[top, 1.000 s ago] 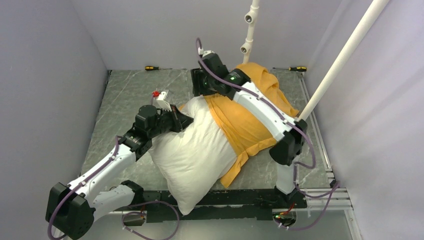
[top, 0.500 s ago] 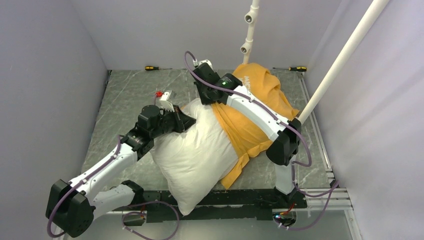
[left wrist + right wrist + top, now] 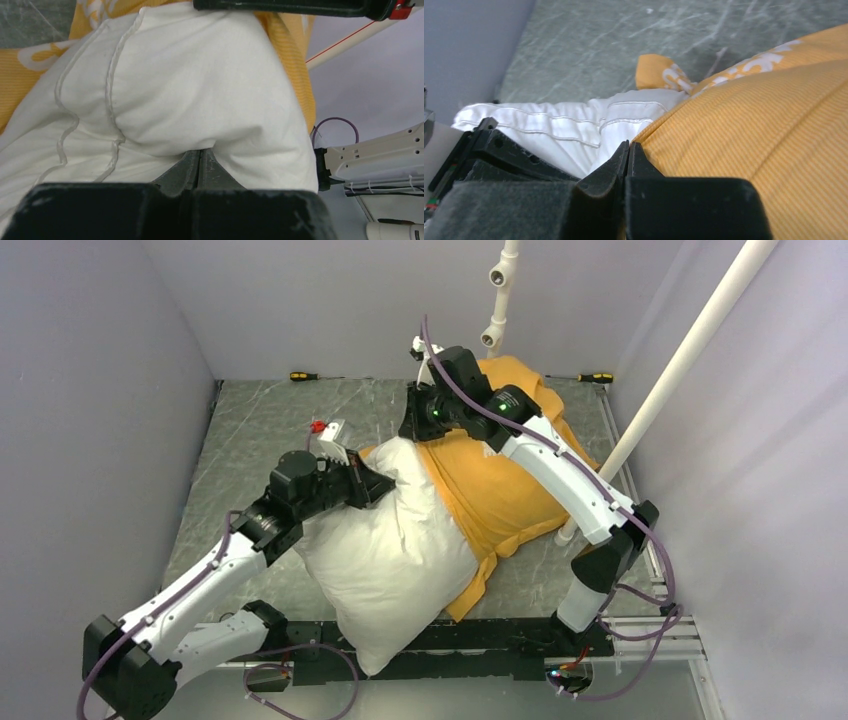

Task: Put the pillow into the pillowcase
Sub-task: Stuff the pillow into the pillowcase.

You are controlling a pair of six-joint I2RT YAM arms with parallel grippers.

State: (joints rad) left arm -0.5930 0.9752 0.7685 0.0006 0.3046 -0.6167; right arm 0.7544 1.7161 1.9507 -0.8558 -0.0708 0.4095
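Top external: white pole [image 3: 690, 350] beside pillowcase [image 3: 500, 490]

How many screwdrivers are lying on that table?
2. The left screwdriver lies at the far edge of the table; the right screwdriver lies near its far right corner. More may be hidden under the pillow or pillowcase.

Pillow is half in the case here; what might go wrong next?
1. The right gripper is shut right at the pillowcase hem; it may hold little fabric and slip when pulled.
2. The pillow overhangs the table's near edge, so its weight may drag it back out.
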